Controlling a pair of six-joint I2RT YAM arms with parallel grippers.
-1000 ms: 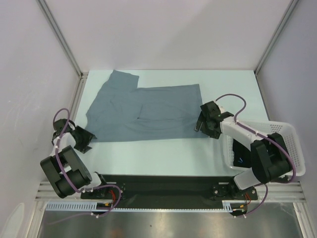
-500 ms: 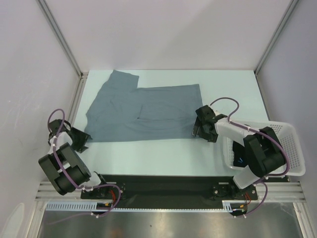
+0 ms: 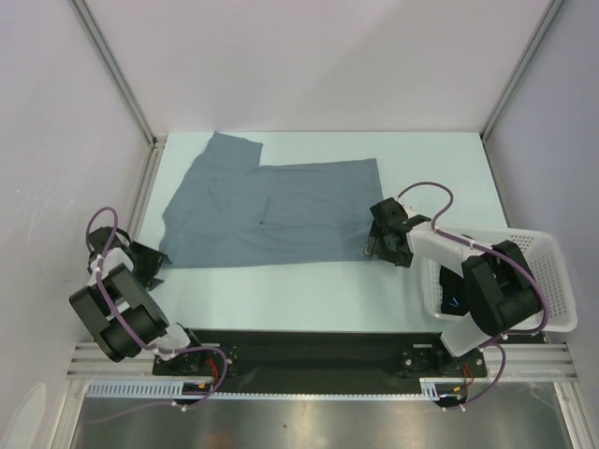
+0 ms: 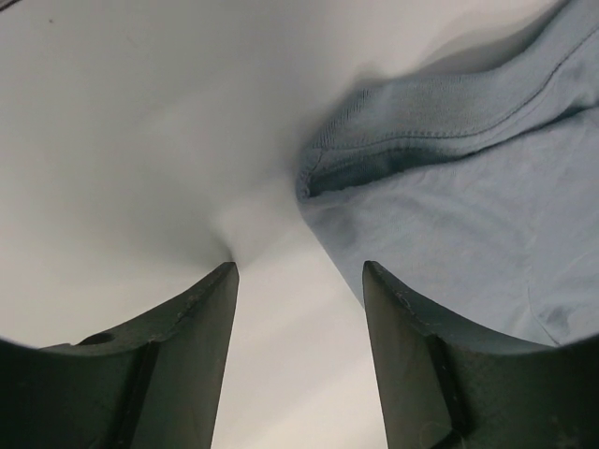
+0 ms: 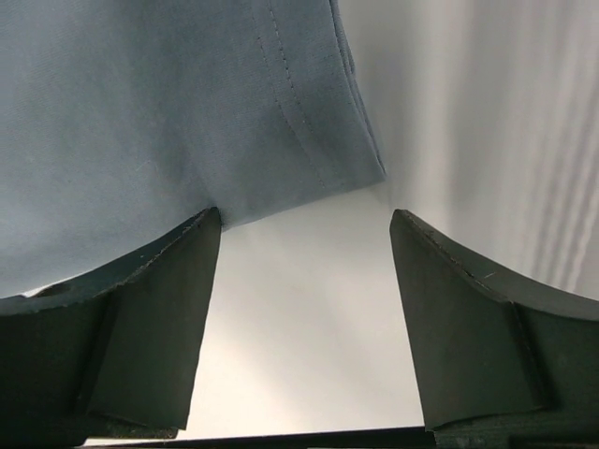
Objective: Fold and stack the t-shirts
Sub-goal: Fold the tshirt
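A pale table (image 3: 309, 290) filled the enclosure, seen from above between plain walls.

1 slate grey-blue t-shirt (image 3: 271, 215) lay spread flat across the far left part of the table. 1 sleeve reached toward the far edge, and a long plain edge ran along the side nearest the arms.

A white lattice basket (image 3: 552, 271) sat at the table's right near side, well apart from the spread shirt. 2 black arms stood at the near edge. The left arm (image 3: 117, 313) was folded low by the left wall, and the right arm (image 3: 496, 295) reached forward beside the basket. Part of a black t-shirt (image 3: 454, 295) showed inside the basket, partly hidden by the right arm.

The right gripper (image 3: 372, 247) was low at the shirt's near right corner. In its wrist view the right gripper (image 5: 304, 217) had its jaws spread wide with bare table between them and nothing held. The hemmed corner of the cloth (image 5: 187, 112) lay just ahead, meeting the tip of the finger on the view's left.

The left gripper (image 3: 150, 265) was low at the shirt's near left corner. In its wrist view the left gripper (image 4: 299, 271) was moderately parted and held nothing. A rumpled hem (image 4: 421, 122) lay just ahead, and cloth showed at the tip of the finger on the view's right.
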